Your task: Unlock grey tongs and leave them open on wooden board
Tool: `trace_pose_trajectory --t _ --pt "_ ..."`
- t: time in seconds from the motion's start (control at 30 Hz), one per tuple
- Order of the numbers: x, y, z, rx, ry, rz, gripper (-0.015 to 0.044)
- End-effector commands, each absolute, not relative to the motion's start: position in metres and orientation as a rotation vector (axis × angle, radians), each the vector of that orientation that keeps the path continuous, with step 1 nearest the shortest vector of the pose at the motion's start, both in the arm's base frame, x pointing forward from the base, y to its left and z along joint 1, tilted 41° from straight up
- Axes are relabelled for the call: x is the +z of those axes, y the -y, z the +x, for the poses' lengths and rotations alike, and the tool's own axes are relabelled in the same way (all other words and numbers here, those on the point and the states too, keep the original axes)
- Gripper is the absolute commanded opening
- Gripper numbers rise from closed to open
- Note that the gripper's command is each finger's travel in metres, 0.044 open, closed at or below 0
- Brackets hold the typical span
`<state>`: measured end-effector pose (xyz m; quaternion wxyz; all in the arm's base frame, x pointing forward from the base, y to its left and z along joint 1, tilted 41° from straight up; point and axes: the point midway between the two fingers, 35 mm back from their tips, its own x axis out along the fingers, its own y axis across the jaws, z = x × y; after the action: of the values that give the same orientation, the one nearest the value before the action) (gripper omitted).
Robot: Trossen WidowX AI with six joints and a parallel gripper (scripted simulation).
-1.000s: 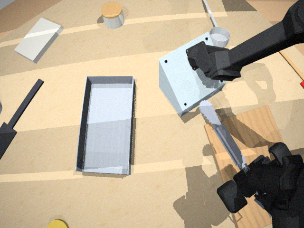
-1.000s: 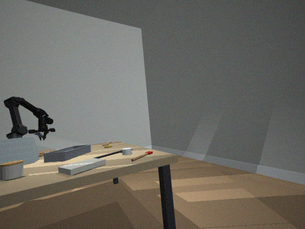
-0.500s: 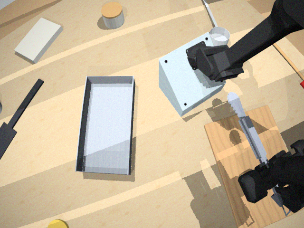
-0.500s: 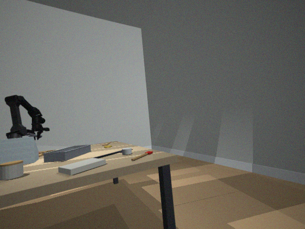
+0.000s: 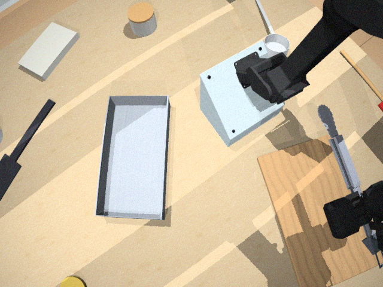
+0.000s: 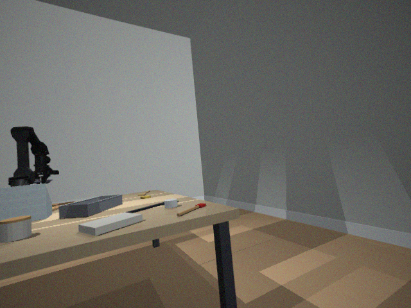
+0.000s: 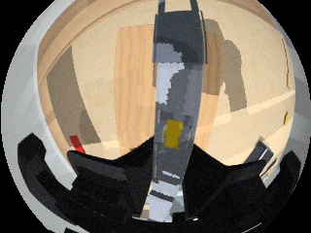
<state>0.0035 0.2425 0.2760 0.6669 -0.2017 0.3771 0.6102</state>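
The grey tongs (image 5: 349,162) (image 7: 187,92) are held in the air over the wooden board (image 5: 275,185) (image 7: 133,73), roughly level. Their rounded tips point past the board's edge toward the blue block, and the dark hinge end with its wire loop points the other way. The two arms look close together; whether the lock is engaged cannot be told. My gripper (image 5: 358,199) (image 7: 169,138) is shut on the tongs partway along their length. The roasting tin (image 5: 106,154) (image 6: 79,210) stands empty, away from the tongs.
The arm's base is on a pale blue block (image 5: 228,101) (image 6: 24,202), with a small pan (image 5: 276,45) beside it. A lidded jar (image 5: 142,20), a white slab (image 5: 48,51) and a black spatula (image 5: 33,133) lie beyond the tin. A red-ended wooden tool (image 5: 365,77) is near the board.
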Motion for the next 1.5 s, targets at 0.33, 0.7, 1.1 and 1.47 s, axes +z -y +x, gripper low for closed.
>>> trace_pose_trajectory --t 0.33,0.7,1.1,1.47 --pt "0.283 -0.240 -0.002 1.378 -0.818 -0.413 -0.0150" --pt "0.292 -0.238 -0.009 1.425 -0.520 -0.359 -0.0150" --pt "0.305 -0.227 -0.016 1.440 -0.248 -0.213 -0.0150" --pt "0.312 -0.210 -0.017 1.418 -0.097 -0.020 -0.0150"
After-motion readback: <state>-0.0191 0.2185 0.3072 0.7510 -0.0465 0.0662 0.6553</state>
